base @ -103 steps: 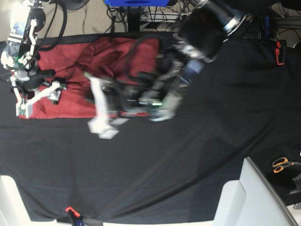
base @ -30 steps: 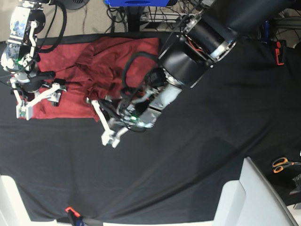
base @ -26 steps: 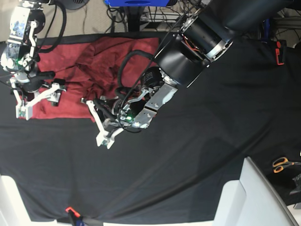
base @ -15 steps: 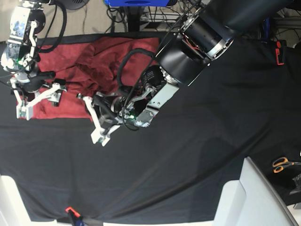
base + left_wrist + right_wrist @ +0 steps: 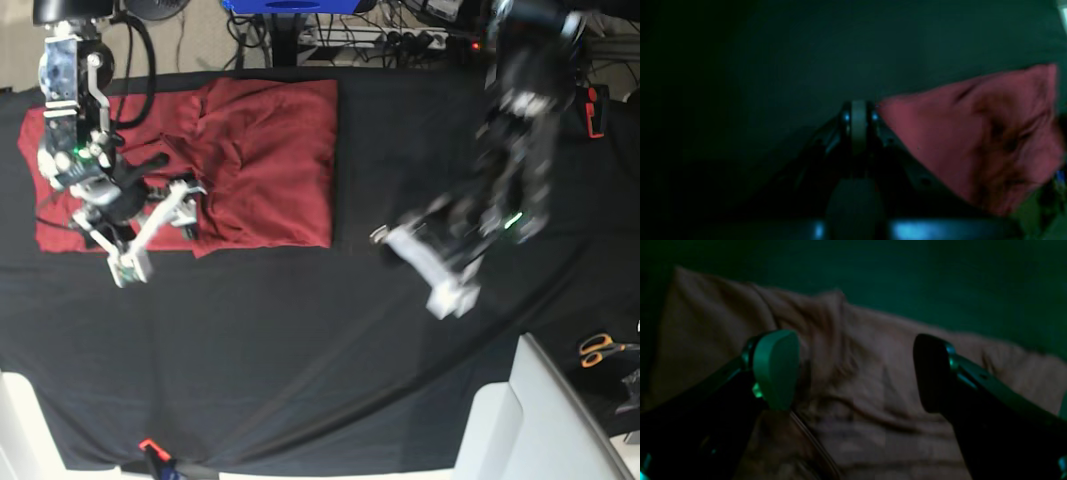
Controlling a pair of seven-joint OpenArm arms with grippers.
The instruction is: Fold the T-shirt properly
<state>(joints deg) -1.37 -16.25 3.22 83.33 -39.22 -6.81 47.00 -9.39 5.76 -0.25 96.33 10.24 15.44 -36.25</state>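
The maroon T-shirt [image 5: 265, 160] lies at the table's upper left, its right part folded into a flat panel and creased in the middle. My right gripper [image 5: 157, 230] hovers over the shirt's lower edge, open. In the right wrist view its fingers [image 5: 776, 370] stand wide apart above the T-shirt [image 5: 857, 350], holding nothing. My left gripper [image 5: 435, 270] is to the right of the shirt, over the black cloth, blurred. The left wrist view shows this gripper [image 5: 858, 113] shut with nothing in it, and the T-shirt [image 5: 973, 133] beyond it on the right.
A black cloth [image 5: 300, 360] covers the table. Orange-handled scissors [image 5: 600, 348] lie at the right edge, near a white object [image 5: 540, 420] at the lower right. A red-and-black tool [image 5: 595, 110] sits at the upper right, and an orange clip [image 5: 150, 447] at the front edge.
My left arm has swung off the shirt's lower edge and far to the right, gripper still shut. The shirt's right part now lies flatter. My right gripper has shifted right and slightly down, still open.
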